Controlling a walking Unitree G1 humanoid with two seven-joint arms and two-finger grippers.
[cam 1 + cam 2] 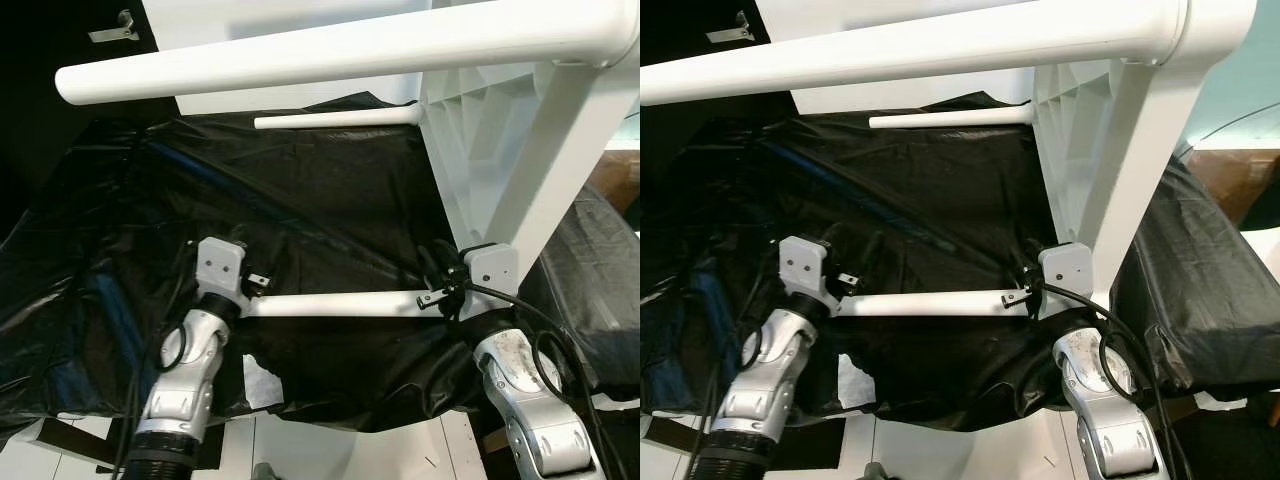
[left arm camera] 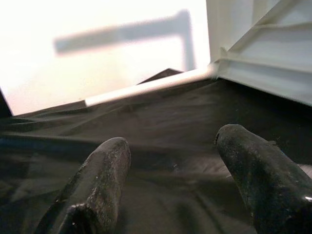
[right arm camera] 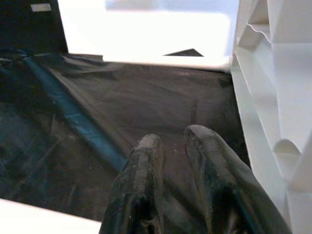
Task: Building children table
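A white children's table lies on its side on a black plastic sheet [image 1: 330, 200], its ribbed underside [image 1: 470, 130] facing left. One leg [image 1: 330, 50] runs across the top of the head views, close to the camera. A second leg [image 1: 335, 119] sticks out farther back. A third leg [image 1: 340, 303] lies low, spanning between my two wrists. My left gripper [image 2: 173, 141] is open over the sheet, with nothing between its fingers [image 2: 105, 165]. My right gripper [image 3: 173, 136] is slightly open and empty, beside the ribbed underside [image 3: 273, 97] and close to the low leg's joint.
A white panel [image 1: 250, 20] stands behind the sheet. A door handle [image 1: 115, 30] shows at the top left. A brown box [image 1: 620, 175] sits to the right. White floor [image 1: 330, 450] lies just in front of the sheet's near edge.
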